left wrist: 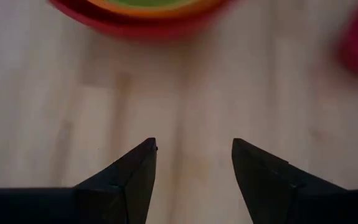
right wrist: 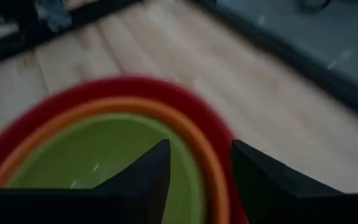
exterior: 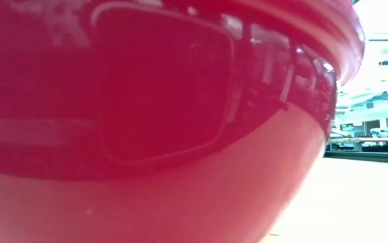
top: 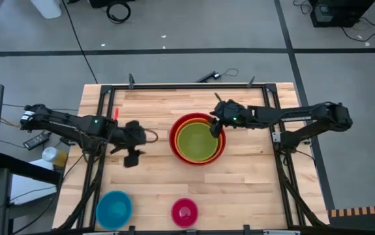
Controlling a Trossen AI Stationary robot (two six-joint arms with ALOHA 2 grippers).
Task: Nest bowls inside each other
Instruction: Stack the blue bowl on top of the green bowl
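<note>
Stack sits at the middle of the counter [top: 148,196], a little toward the right edge: red bowl [top: 175,140] outermost, orange bowl [top: 180,128] inside it, olive green bowl [top: 195,142] inside that. All three rims read concentric from my high view.

Right gripper [top: 216,128] hangs over the right side of the stack, above the green and orange rims. In the right wrist view its fingers [right wrist: 149,175] stand apart with a clear gap, one over the green bowl's inside, the other over the orange and red rims. Nothing between them that I can see; I cannot tell whether a fingertip touches a rim.

Left gripper [top: 132,156] is over bare wood just left of the stack, apart from the red bowl. Left wrist view shows its fingers [left wrist: 135,168] spread wide over bare planks, holding nothing, with the stack's edge ahead of them.

Blue bowl [top: 114,209] stands alone near the front left corner of the counter, mouth up. Magenta-pink bowl [top: 184,212] stands alone at the front edge, about midway along it, mouth up, well apart from the blue one and from the stack.

Low view is almost filled by a glossy red bowl wall [exterior: 180,155] right at the lens; a strip of counter shows at its right.
</note>
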